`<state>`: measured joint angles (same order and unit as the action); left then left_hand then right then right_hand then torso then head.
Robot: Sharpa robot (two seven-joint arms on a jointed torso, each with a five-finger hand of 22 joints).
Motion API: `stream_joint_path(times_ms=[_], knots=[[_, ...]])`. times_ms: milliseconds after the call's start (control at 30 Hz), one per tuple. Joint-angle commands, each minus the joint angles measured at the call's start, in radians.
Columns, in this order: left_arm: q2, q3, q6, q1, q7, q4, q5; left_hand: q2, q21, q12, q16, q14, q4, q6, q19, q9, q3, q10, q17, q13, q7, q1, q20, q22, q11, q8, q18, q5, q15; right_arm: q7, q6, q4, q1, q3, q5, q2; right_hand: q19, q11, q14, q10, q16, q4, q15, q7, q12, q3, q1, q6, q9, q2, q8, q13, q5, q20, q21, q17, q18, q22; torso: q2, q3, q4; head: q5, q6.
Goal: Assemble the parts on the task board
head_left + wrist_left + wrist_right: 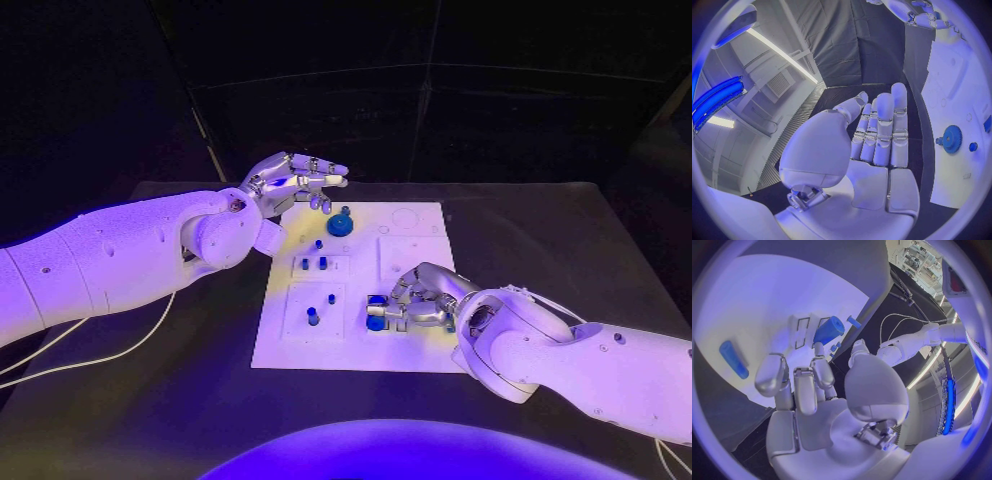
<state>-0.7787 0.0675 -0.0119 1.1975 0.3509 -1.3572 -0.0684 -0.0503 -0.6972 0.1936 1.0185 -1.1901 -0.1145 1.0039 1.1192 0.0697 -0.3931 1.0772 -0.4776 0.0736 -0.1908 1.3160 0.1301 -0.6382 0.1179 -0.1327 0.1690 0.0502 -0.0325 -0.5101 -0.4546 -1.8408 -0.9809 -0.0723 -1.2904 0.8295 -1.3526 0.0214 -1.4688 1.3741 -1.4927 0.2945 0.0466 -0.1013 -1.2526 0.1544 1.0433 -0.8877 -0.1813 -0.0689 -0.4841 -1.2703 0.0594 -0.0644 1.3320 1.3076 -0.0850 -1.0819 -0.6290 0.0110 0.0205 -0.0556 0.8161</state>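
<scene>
A black table (173, 400) is seen under violet light, backed by dark panelled walls; a white cable (87, 355) is draped over its left part. In the left wrist view, a lit strip (779, 52) is seen along a pale wall with a vent.

The task board (411, 225), a white rectangular plate with shallow square recesses, lies in the middle of the table. A blue gear (340, 224) on a short post stands near its far edge; in the left wrist view the same gear (949, 138) is seen on the board beside a small blue peg (973, 146). Small blue pins (313, 264) stand in a recess on the board's left side, and two more stand in a nearer recess.

The left hand (293, 182) is held above the board's far left corner, just beside the gear; its fingers (882, 125) are stretched out close together and nothing is held.

The right hand (421, 300) is held above the board's near right part, fingers curled down. Whether anything is actually gripped cannot be told. In the right wrist view a blue cylinder (828, 330) lies just beyond the fingertips (819, 347), and a blue bar (733, 359) lies apart on the board.
</scene>
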Motion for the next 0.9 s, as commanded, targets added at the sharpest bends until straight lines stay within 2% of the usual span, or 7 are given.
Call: stream_joint_path(times_ms=[33,267,367,433,500,767,900], knots=[[-0.002,-0.001,0.013,0.001,0.002,0.0,0.0,0.008,0.003,0.006,0.006,0.005,0.001,-0.008,-0.003,-0.001,0.004,-0.006,0.002,-0.001,-0.002,-0.001,0.001,0.002,0.002,-0.005,0.014,0.0,0.001,0.016,0.014,-0.007,-0.001,0.0,-0.006,0.003,-0.006,0.001,-0.069,0.009,-0.003,-0.001,0.001,0.0,-0.003,-0.004,0.0,-0.004,0.0,0.013,-0.002,0.0,0.009,0.001,0.003,0.1,-0.009,0.0,0.0,-0.0006,0.0001,0.003,-0.001],[-0.007,-0.001,0.011,0.001,0.002,-0.002,0.0,0.008,0.003,0.006,0.006,0.005,0.001,-0.008,-0.003,-0.001,0.004,-0.006,0.002,-0.001,-0.002,-0.001,0.001,0.002,0.002,-0.005,0.014,0.0,0.001,0.002,0.046,0.0,-0.001,0.0,-0.027,0.008,-0.005,0.003,-0.068,0.008,-0.001,-0.004,0.0,-0.002,0.002,-0.006,0.016,0.006,0.004,0.036,0.006,0.003,0.015,0.001,0.001,0.097,-0.009,0.002,0.001,-0.002,-0.0018,0.008,-0.002],[-0.008,-0.001,0.01,0.001,0.002,-0.002,0.0,0.008,0.003,0.006,0.006,0.005,0.001,-0.008,-0.003,-0.001,0.004,-0.006,0.002,-0.001,-0.002,-0.001,0.001,0.002,0.002,-0.005,0.014,0.0,0.001,-0.005,0.066,0.008,-0.001,0.0,-0.044,0.009,-0.006,0.002,-0.069,0.01,-0.001,-0.025,0.0,-0.002,0.002,-0.013,0.098,0.002,0.006,0.051,0.009,0.002,0.047,0.001,0.001,0.099,-0.009,0.001,0.001,-0.0018,-0.0029,0.004,-0.002],[-0.008,-0.001,0.01,0.001,0.002,-0.003,0.0,0.008,0.003,0.006,0.006,0.005,0.001,-0.008,-0.003,-0.001,0.004,-0.006,0.002,-0.001,-0.002,-0.001,0.001,0.002,0.002,-0.005,0.014,0.0,0.001,-0.013,0.08,0.013,-0.001,0.0,-0.065,0.006,-0.007,0.001,-0.069,0.011,-0.001,-0.057,0.0,-0.001,0.003,-0.022,0.18,-0.005,0.006,0.061,0.009,0.002,0.1,0.002,0.001,0.102,-0.009,0.001,0.0,-0.0017,-0.0028,0.003,-0.003],[-0.008,-0.001,0.01,0.001,0.002,-0.003,0.0,0.008,0.003,0.006,0.006,0.005,0.001,-0.008,-0.003,-0.001,0.004,-0.006,0.002,-0.001,-0.002,-0.001,0.001,0.002,0.002,-0.005,0.014,0.0,0.001,-0.023,0.088,0.016,-0.001,0.0,-0.087,0.001,-0.007,0.0,-0.069,0.011,0.0,-0.073,0.002,0.0,0.004,-0.021,0.218,-0.009,0.007,0.063,0.008,0.002,0.116,0.003,0.0,0.102,-0.009,0.001,0.0,-0.0017,-0.0019,0.003,-0.003],[-0.008,-0.001,0.01,0.001,0.002,-0.002,0.0,0.008,0.003,0.006,0.006,0.005,0.001,-0.008,-0.003,-0.001,0.004,-0.006,0.002,-0.001,-0.002,-0.001,0.001,0.002,0.002,-0.005,0.014,0.0,0.001,-0.059,0.096,0.029,-0.001,0.0,-0.132,-0.018,-0.013,-0.007,-0.071,0.022,-0.003,-0.08,0.006,0.008,-0.003,-0.017,0.254,-0.038,0.003,0.087,-0.003,-0.006,0.124,0.006,0.004,0.109,-0.007,-0.008,0.0,-0.0014,-0.002,0.008,0.002],[-0.007,-0.001,0.011,0.001,0.002,0.0,0.0,0.008,0.003,0.006,0.006,0.005,0.001,-0.008,-0.003,-0.001,0.004,-0.006,0.002,-0.001,-0.002,-0.001,0.001,0.002,0.002,-0.005,0.014,0.0,0.001,-0.068,0.104,0.033,-0.001,0.0,-0.139,-0.021,-0.013,-0.01,-0.071,0.024,-0.003,-0.093,0.009,0.011,-0.003,-0.014,0.278,-0.047,0.002,0.09,-0.007,-0.007,0.124,0.009,0.004,0.11,-0.007,-0.007,0.0,-0.0008,-0.0019,0.009,0.001]])
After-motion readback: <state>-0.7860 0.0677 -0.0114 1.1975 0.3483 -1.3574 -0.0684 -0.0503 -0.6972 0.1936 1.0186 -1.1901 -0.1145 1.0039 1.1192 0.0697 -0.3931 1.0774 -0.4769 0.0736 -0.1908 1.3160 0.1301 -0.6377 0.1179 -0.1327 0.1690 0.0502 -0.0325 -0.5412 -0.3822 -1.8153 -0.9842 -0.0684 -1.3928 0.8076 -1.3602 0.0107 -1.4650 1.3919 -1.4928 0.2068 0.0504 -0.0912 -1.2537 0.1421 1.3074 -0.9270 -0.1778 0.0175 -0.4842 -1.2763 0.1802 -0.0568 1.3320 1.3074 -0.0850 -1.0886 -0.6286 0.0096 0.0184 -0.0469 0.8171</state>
